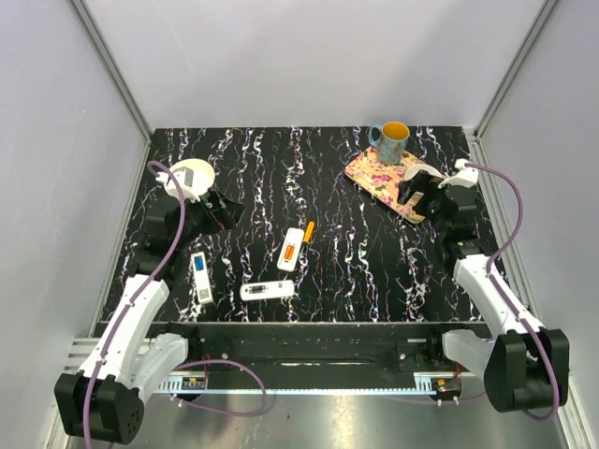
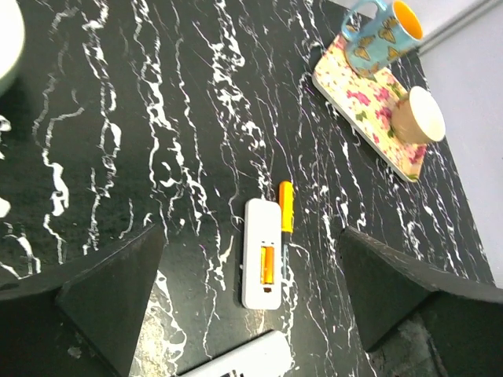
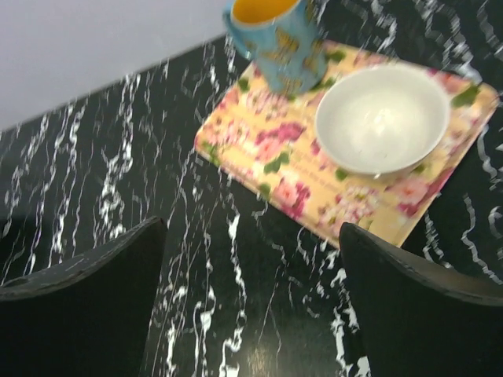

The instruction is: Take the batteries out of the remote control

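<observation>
A white remote control lies mid-table with its back open and an orange battery seated inside. An orange-handled screwdriver lies beside its far end. Another remote at the left shows a blue screen. A third remote lies crosswise nearer the front. My left gripper hovers open, up and left of the middle remote. My right gripper hangs open over the floral tray's near edge, holding nothing.
A floral tray at the back right carries a blue mug and a white bowl. A white dish sits at the back left. Grey walls surround the table.
</observation>
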